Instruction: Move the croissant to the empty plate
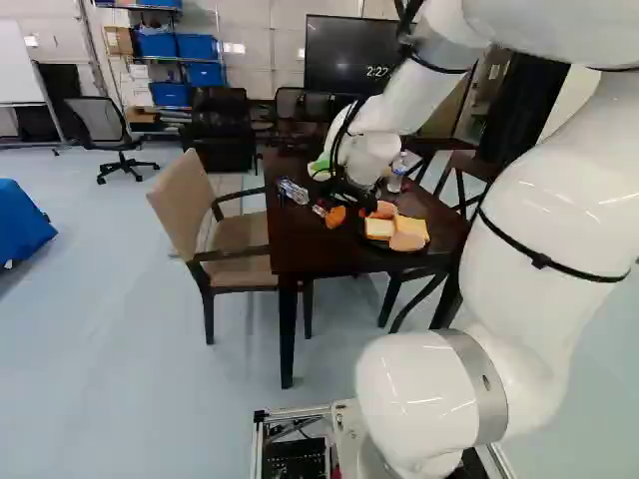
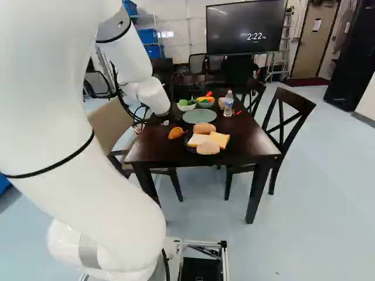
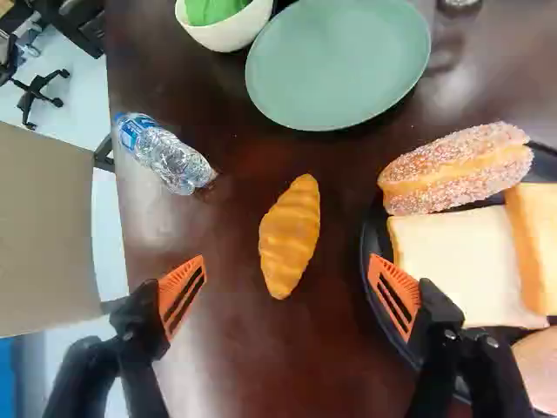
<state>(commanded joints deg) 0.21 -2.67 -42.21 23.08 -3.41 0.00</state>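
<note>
Dark wooden table [image 2: 158,151], pale blue floor [image 2: 316,193], 1 big screen [image 2: 246,26] behind. Tabletop: 1 green plate [image 3: 339,61]; 1 black plate [image 3: 375,228] with 2 bread slices [image 3: 457,261], 1 sugared bun [image 3: 457,170], 1 roundish bun [image 3: 540,370]; 1 white bowl [image 3: 231,35], green contents; 1 grey-green bowl [image 2: 205,105], mixed-colour contents; 1 lying bottle [image 3: 174,158], 1 upright bottle [image 2: 228,104]. Claw [image 1: 344,205] released, fingers wide apart; 1 croissant [image 3: 290,235] on the table, ahead and midway between them.

Wht robot arm [image 1: 534,205] rises at R of the L base view, arcs out past its top, then angles fwd & down to the wrist [image 1: 371,155]. Blk gripper [image 1: 345,205] points down; its 2 fingers [image 3: 181,296] stand wide apart, orange pads [image 3: 393,292] facing w/ gap btwn.
</note>
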